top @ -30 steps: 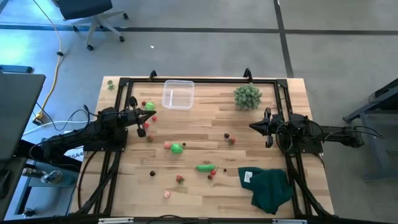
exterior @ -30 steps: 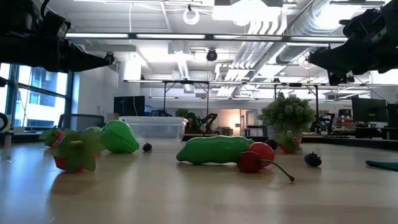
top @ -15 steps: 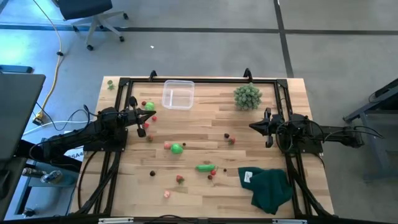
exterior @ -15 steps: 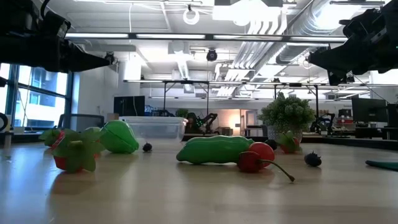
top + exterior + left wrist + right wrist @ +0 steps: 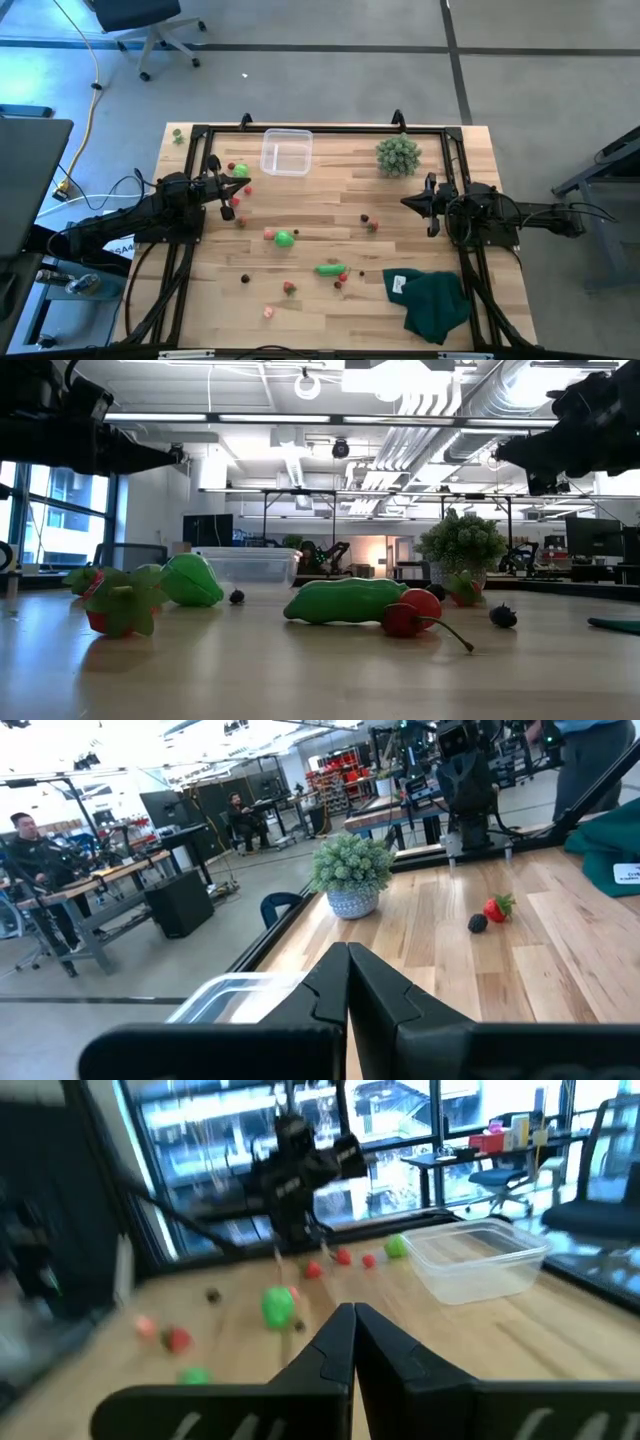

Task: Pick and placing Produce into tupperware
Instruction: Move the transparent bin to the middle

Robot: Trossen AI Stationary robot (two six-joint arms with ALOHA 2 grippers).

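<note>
Both arms hover above the wooden worktop (image 5: 330, 225), fingers pressed together and holding nothing: the left end effector (image 5: 240, 187) at the left side, the right end effector (image 5: 407, 203) at the right. The clear tupperware (image 5: 286, 151) sits empty at the far edge. Produce (image 5: 284, 238) lies scattered across the middle (one green elongated piece (image 5: 329, 268) nearer the front).

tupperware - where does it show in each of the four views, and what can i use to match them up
High view: the tupperware sits at the table's far edge, left of centre.
Low view: it stands far back, behind the green produce.
Left wrist view: only a clear corner shows beside the fingers.
Right wrist view: it lies at the right.
Shared landmark: the bushy plant, seen in high, low and left wrist views.
</note>
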